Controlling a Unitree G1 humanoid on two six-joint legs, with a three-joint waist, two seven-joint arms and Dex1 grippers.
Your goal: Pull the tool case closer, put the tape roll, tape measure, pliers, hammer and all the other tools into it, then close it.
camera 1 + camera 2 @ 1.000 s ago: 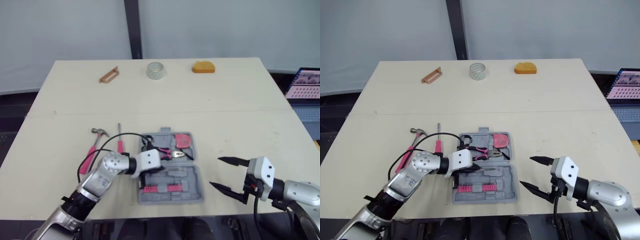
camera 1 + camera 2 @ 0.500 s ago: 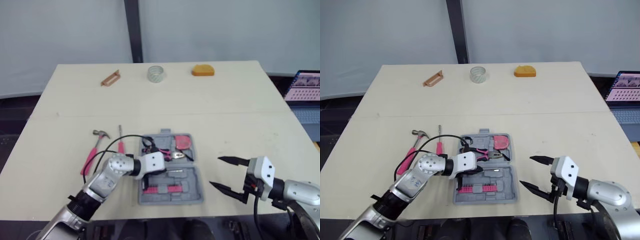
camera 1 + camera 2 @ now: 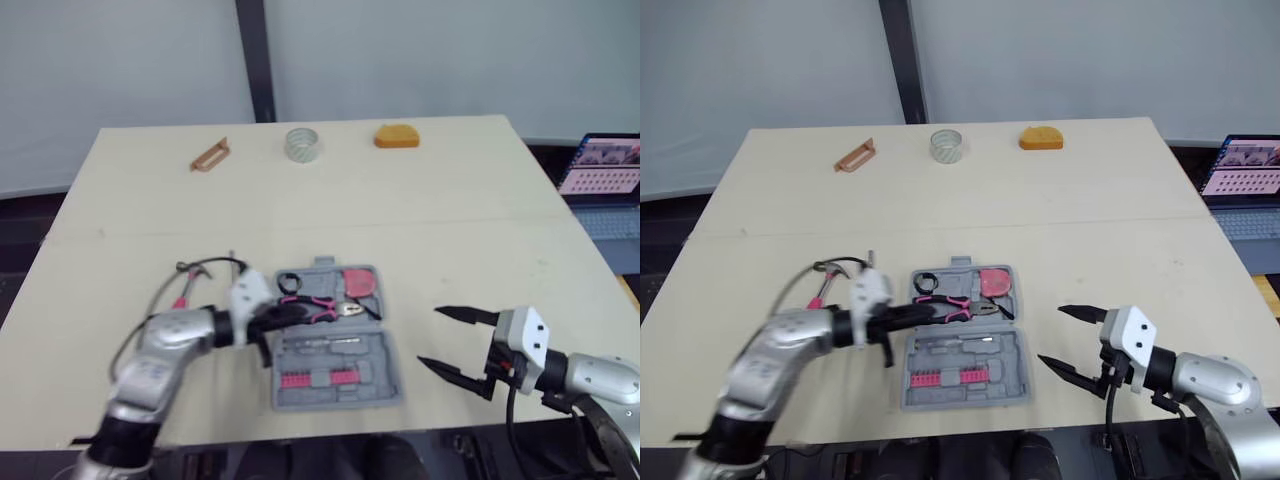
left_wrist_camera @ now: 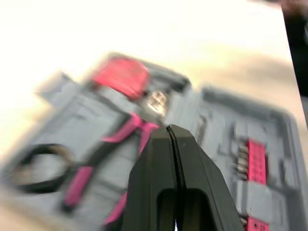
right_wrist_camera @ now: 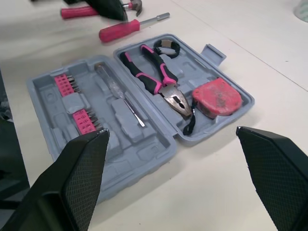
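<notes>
The tool case [image 3: 382, 362] lies open. The left gripper [image 4: 169, 132], fingers pressed together on nothing, hovers at the case's left edge above the pliers [image 3: 318, 304] lying inside. The screwdriver [image 5: 126, 30], long axis roughly along that edge, and the hammer [image 5: 76, 12] lie just left of the case, nearest the left arm. The right gripper [image 3: 430, 337] hangs spread wide to the case's right.

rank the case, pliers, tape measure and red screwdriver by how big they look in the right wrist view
1. case
2. pliers
3. tape measure and red screwdriver: too close to rank. The screwdriver is longer but thin, and it lies farther from the camera.
</notes>
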